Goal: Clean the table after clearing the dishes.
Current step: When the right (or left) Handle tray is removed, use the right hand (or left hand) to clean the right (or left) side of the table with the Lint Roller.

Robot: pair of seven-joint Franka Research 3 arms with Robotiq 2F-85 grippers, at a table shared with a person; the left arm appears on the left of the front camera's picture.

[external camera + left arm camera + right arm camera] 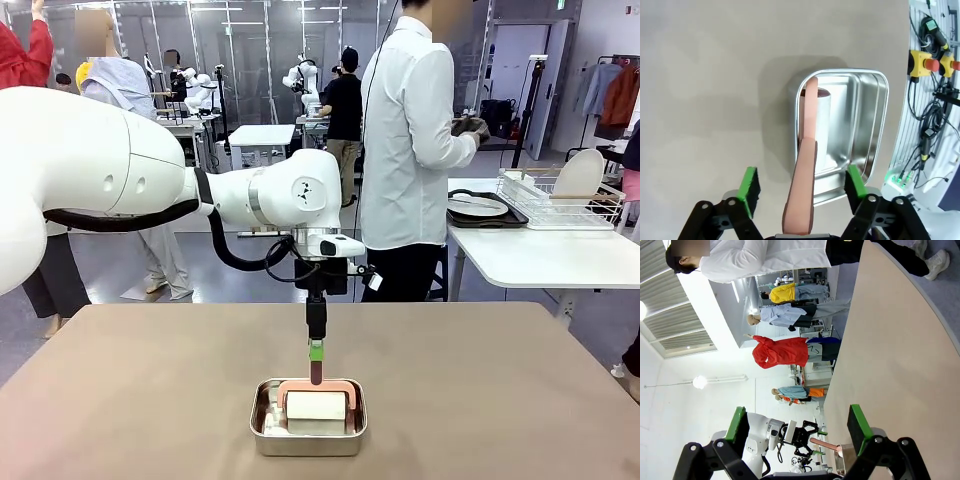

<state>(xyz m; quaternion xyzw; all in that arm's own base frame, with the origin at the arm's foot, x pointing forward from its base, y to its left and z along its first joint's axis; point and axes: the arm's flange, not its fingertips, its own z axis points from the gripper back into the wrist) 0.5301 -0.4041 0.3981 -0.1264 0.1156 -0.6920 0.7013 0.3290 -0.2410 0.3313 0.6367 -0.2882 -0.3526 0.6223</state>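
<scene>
Bearing a steel pan (258, 418), the table (500, 390) faces a standing person (405, 150).

The table (150, 380) is a wide, matte taupe-brown top with rounded far corners, spanning the foreground. The dishes sit on the white side table (540, 255) at far right. One plate (478, 207) lies flat on a dark tray (512, 217), and a second plate (580, 172) stands on edge in a wire rack (545, 212).

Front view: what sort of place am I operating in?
Probably a robotics test lab staged for household chores: emergency-stop buttons and cabling beside the table, a dish rack on a white side table.
</scene>
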